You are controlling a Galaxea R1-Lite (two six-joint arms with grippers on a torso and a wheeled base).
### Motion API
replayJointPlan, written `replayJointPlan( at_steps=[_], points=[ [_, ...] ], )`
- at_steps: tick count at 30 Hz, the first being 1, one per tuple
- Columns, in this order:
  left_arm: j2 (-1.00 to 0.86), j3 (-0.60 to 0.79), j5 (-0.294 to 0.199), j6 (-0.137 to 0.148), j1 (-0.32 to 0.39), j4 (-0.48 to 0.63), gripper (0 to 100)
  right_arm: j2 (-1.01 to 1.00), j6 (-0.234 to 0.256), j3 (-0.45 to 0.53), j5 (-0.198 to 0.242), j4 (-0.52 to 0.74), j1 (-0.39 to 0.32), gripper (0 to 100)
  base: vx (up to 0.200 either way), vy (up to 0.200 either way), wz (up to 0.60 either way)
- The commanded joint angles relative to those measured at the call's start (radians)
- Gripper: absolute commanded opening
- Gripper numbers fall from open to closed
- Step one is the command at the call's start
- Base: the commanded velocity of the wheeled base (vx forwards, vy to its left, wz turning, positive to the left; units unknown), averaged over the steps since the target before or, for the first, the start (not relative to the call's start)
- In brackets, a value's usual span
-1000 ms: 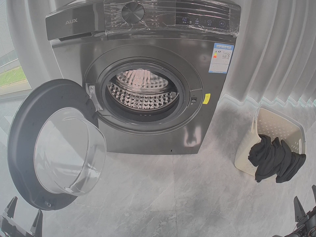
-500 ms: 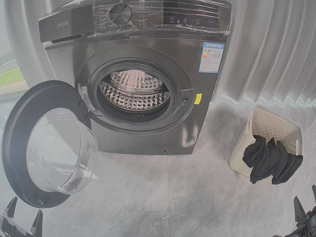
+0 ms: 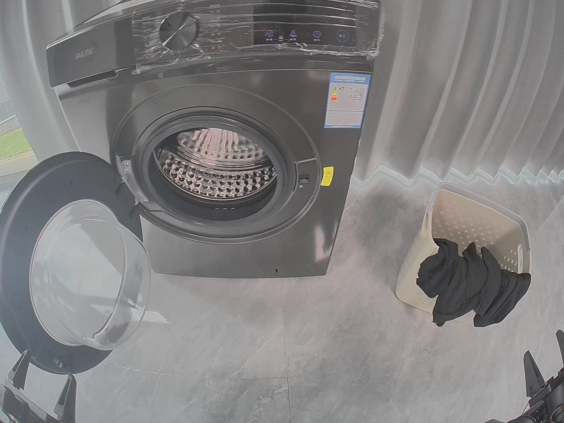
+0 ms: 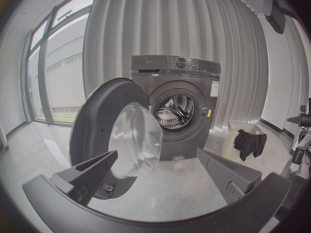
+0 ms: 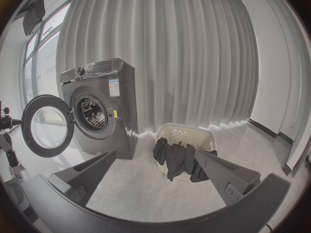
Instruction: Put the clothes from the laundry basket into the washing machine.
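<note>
My right end effector [image 3: 545,353] sits low at the right edge of the head view, fingers spread and holding nothing. The left end effector [image 3: 44,377] is just as low on the other side, also released and empty, just in front of the open door [image 3: 23,218].

Beyond the right end effector, and well apart from it, are the clothes [image 3: 470,277]. They are a dark bundle draped over the near rim of the laundry basket [image 3: 477,194], with part of it hanging down the outside of the front wall. I cannot tell whether it is one garment or several. The cream basket stands on the grey floor [image 3: 294,336], to the right of the washing machine [image 3: 343,165] and close to the white curtain [image 3: 470,77].

The machine's door is swung wide to the left, and the drum [image 3: 214,160] looks empty from here.

I judge we are at the very start: nothing is picked and nothing is loaded, so the step in hand is the approach to the basket. Next I would bring the right end effector over the bundle where it crosses the rim. I would close on a thick fold, then lift high enough that the hanging cloth comes free of the basket wall. The basket looks light and could tip or drag along with the cloth.
</note>
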Motion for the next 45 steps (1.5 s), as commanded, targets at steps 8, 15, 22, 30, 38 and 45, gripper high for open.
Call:
replayJointPlan(
  at_steps=[8, 15, 22, 30, 38, 45],
  points=[
    [-0.015, 0.018, 0.000, -0.001, 0.000, 0.000, 100, -0.002, -0.001, 0.018, 0.000, 0.000, 0.000, 100, 0.000, 0.000, 0.00],
    [-0.015, 0.018, 0.000, -0.001, 0.000, 0.000, 100, -0.002, -0.001, 0.018, 0.000, 0.000, 0.000, 100, 0.000, 0.000, -0.34],
    [-0.015, 0.018, 0.000, 0.001, 0.000, 0.000, 100, -0.002, -0.001, 0.018, 0.000, 0.000, 0.000, 100, 0.000, 0.000, -0.60],
    [-0.015, 0.018, 0.000, 0.001, 0.000, 0.000, 100, -0.002, 0.000, 0.018, 0.000, 0.000, 0.000, 100, 0.000, 0.000, -0.07],
    [-0.015, 0.018, 0.000, -0.001, 0.000, 0.000, 100, -0.002, 0.000, 0.018, 0.000, 0.000, 0.000, 100, 0.000, 0.000, 0.00],
    [-0.015, 0.018, 0.000, -0.001, 0.000, 0.000, 100, -0.004, 0.002, 0.018, 0.000, 0.000, 0.000, 100, 0.143, 0.000, 0.00]
  ],
)
